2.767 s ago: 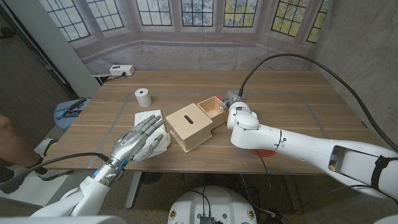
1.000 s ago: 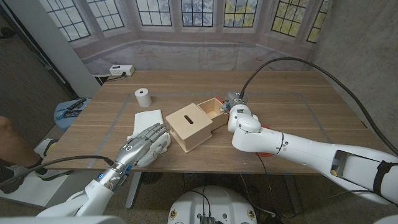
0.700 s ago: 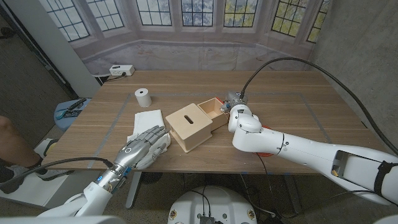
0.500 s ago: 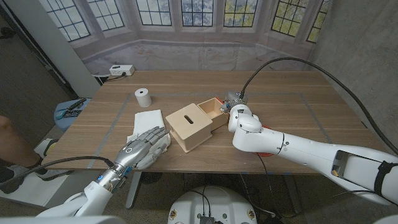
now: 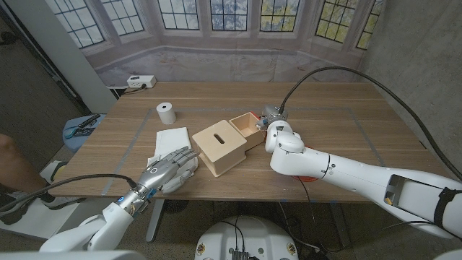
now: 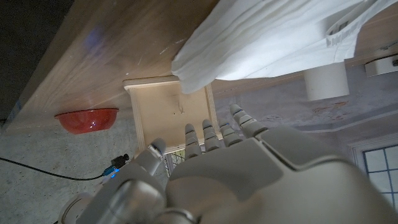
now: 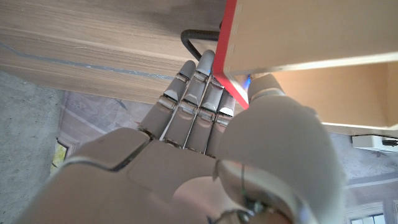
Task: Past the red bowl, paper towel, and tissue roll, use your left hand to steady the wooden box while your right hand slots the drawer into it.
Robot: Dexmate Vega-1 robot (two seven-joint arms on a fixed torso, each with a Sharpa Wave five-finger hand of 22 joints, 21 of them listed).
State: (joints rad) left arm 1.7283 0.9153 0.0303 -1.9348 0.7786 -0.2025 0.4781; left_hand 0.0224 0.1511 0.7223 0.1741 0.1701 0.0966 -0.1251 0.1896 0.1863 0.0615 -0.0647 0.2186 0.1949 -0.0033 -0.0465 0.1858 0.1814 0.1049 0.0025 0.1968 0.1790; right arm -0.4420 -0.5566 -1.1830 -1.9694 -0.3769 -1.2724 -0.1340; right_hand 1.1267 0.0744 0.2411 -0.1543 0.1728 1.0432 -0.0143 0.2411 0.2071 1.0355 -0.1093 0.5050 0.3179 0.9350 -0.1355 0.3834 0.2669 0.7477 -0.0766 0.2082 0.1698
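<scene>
The wooden box (image 5: 219, 146) with a slot in its lid stands mid-table; the drawer (image 5: 247, 126) sticks out of its far right side, partly inside. My right hand (image 5: 279, 131) is at the drawer's outer end; in the right wrist view its thumb and fingers (image 7: 198, 93) clasp the red-edged drawer wall (image 7: 230, 56). My left hand (image 5: 169, 170) hovers open over the paper towel (image 5: 172, 138), left of the box, its fingertips at the box's side. The box (image 6: 171, 106), red bowl (image 6: 87, 119) and tissue roll (image 6: 326, 81) show past my left hand (image 6: 249, 174). The tissue roll (image 5: 166, 113) stands upright behind the towel.
The red bowl (image 5: 306, 175) lies mostly hidden under my right forearm near the front edge. A white power strip (image 5: 141, 81) sits at the back left corner. A black cable (image 5: 325, 72) arcs over the right half. A person's knee (image 5: 7, 155) is at the left edge.
My left hand has sunk toward the table, over the paper towel. My right hand, the box and the drawer have not moved.
</scene>
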